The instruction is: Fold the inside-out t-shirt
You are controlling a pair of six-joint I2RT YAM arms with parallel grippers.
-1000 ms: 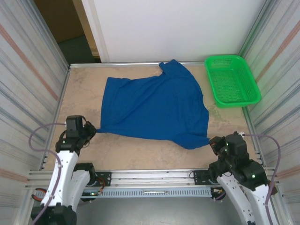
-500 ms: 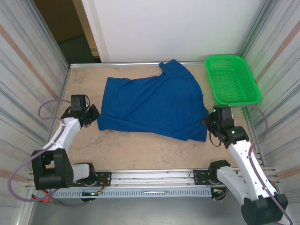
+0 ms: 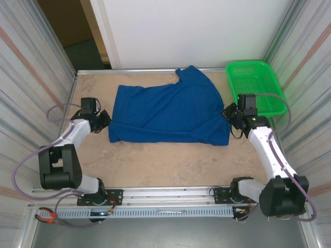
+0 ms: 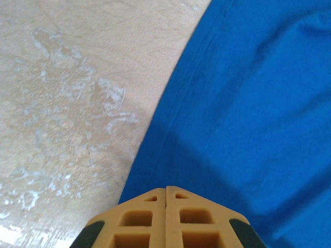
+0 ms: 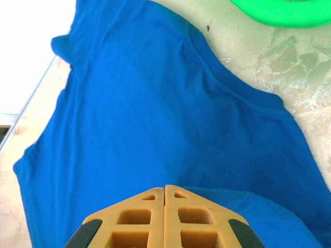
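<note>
the blue t-shirt (image 3: 165, 111) lies spread on the counter (image 3: 155, 165). left fingers (image 4: 139, 225) and right fingers (image 5: 139, 225) are pinched tight on its near corners, one per side, so the fold lands even.

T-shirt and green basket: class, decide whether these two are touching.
Apart. The right wrist view shows a strip of bare table between the t-shirt and the green basket.

t-shirt (image 4: 248, 103) hem under left end effector (image 4: 166, 188) partly out of sight
</note>
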